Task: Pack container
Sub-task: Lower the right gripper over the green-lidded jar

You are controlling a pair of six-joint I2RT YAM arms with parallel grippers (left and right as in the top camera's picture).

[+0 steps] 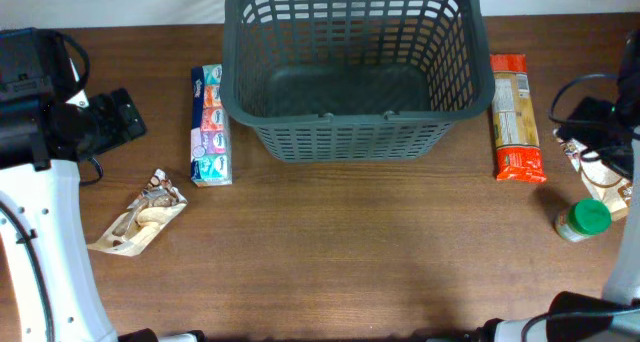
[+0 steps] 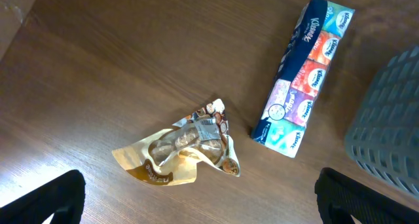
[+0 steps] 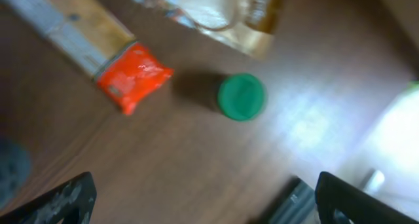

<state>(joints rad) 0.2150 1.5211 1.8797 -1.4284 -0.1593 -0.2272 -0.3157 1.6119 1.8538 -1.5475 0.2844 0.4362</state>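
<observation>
Dark grey slotted plastic forms the container point(image 1: 340, 137), which in the overhead view is set at the far middle of the wooden table point(image 1: 330, 262), upright, with nothing seen on its solid base. A multicoloured tissue pack point(image 1: 209, 125) is laid lengthwise just beside its left wall, and a crumpled tan snack bag point(image 1: 140, 217) is found nearer the front, apart from the pack. To the right of the container an orange-ended pasta packet point(image 1: 516, 117) is laid lengthwise, and a green-lidded jar point(image 1: 583, 220) is stood upright near the right edge, close to a second bag point(image 1: 600, 177) partly hidden by the right arm. In the left wrist view the left gripper point(image 2: 200, 201) is held above the table with its fingers point(image 2: 46, 201) spread wide and nothing between them; the snack bag point(image 2: 186, 149) is seen below it, the tissue pack point(image 2: 304, 76) beyond, and a corner of the container point(image 2: 393, 126) at the right edge. The right wrist view is blurred, yet the right gripper point(image 3: 209, 204) is likewise seen fully spread and empty above the jar point(image 3: 241, 96), with the pasta packet point(image 3: 98, 44) to one side and what is probably the second bag point(image 3: 209, 8) at the top.
</observation>
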